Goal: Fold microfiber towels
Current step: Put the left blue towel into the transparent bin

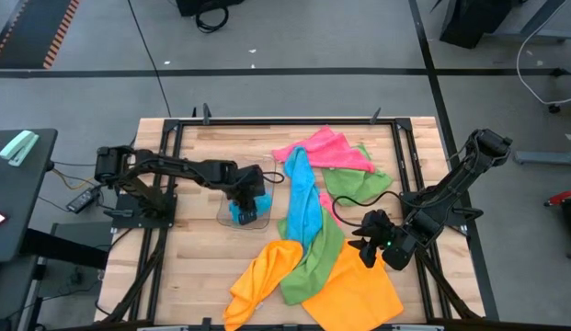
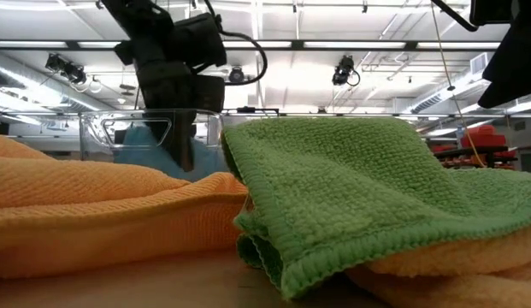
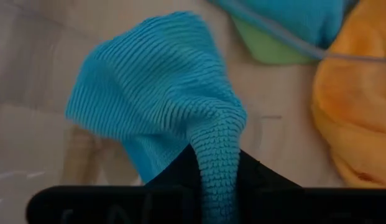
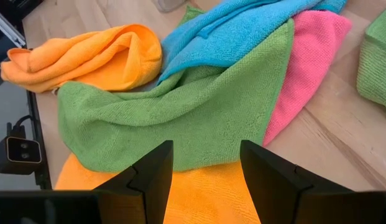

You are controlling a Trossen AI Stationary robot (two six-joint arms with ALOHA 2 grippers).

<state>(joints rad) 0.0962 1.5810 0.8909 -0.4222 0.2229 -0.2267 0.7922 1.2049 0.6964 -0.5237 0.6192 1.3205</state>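
The left gripper (image 1: 245, 204) is seen over the clear tray (image 1: 223, 217) at the table's left-centre, closed on a small blue towel (image 1: 244, 213). In the left wrist view a twisted strand of that towel (image 3: 156, 93) is pinched between the dark fingers (image 3: 174, 180); the fingertips themselves are hidden by cloth. The tray's outline is hard to make out from above; in the low view its clear wall (image 2: 111, 137) is seen behind an orange fold, with blue cloth inside.

Right of the tray, a long blue towel (image 1: 303, 198) is draped down the table's middle, partly over a green towel (image 1: 322, 253). A pink towel (image 1: 326, 150) lies at the far edge, its lower part covered by the blue one. A second green towel (image 1: 357, 181) lies beside the pink. Two orange towels are at the near edge: a bunched one (image 1: 259, 280) and a flat one (image 1: 354, 290), the latter partly under the green and cut off by the frame.

The right gripper (image 1: 370, 246) is held above the flat orange towel, fingers (image 4: 149, 174) spread apart and empty.
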